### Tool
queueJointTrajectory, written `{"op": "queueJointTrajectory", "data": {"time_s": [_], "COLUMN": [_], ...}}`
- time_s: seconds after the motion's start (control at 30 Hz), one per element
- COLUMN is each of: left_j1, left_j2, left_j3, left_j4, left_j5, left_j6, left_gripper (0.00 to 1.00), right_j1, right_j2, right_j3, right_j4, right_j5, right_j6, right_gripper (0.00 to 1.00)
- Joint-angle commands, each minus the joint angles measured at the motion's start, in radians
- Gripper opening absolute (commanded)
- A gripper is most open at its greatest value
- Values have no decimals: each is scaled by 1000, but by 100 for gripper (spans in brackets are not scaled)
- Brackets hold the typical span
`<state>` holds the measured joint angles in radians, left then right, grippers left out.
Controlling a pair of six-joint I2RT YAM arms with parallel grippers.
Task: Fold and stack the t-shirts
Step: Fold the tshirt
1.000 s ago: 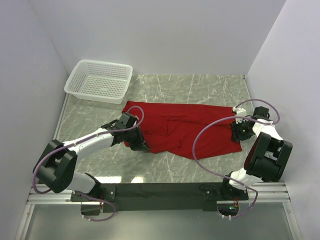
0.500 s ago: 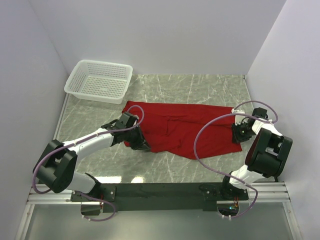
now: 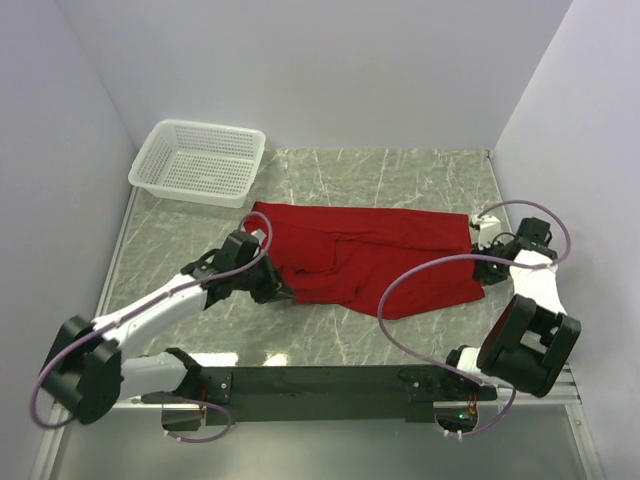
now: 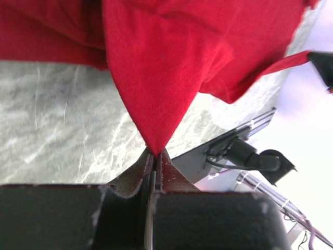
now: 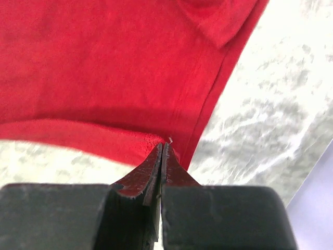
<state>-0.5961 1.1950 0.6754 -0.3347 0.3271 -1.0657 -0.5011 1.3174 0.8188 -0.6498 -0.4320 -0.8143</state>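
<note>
Over the table (image 3: 400, 170), left claw (image 4: 151, 156) and right claw (image 5: 162, 148) each clamp the red t-shirt (image 3: 370, 245).

No lettering, brand, number or sign is legible in any view. The t-shirt (image 3: 370, 255), centre of the top frame, presents plain red cloth, and no printed mark can be read on it.

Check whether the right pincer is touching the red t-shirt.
Touching. The right wrist view shows the right pincer shut on the t-shirt hem, with cloth pinched between its tips.
</note>
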Motion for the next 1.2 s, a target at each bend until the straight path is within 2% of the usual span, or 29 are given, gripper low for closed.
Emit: {"op": "queueJointTrajectory", "data": {"time_s": [0.0,0.17,0.37,0.53,0.8,1.03,1.17], "left_j1": [2,2,2,2,2,2,7], "left_j2": [-128,-311,-503,-647,-765,-687,-637], "left_j3": [-39,-112,-206,-212,-154,-97,-27], "left_j4": [23,17,0,-127,-228,-168,-176], "left_j5": [-46,-91,-73,-79,-170,-236,-324], "left_j6": [-63,-175,-281,-318,-372,-364,-344], "left_gripper": [1,1,1,1,1,0,0], "right_j1": [-88,-183,-295,-372,-381,-378,-353], "right_j2": [-55,-86,-112,-101,-103,-95,-110], "right_j3": [43,115,189,259,237,194,152], "right_j4": [-125,-328,-448,-508,-410,-268,-131], "right_j5": [-128,-269,-358,-439,-445,-439,-426], "right_j6": [-86,-273,-358,-379,-260,-157,-10], "right_gripper": [0,0,0,0,0,0,0]}}
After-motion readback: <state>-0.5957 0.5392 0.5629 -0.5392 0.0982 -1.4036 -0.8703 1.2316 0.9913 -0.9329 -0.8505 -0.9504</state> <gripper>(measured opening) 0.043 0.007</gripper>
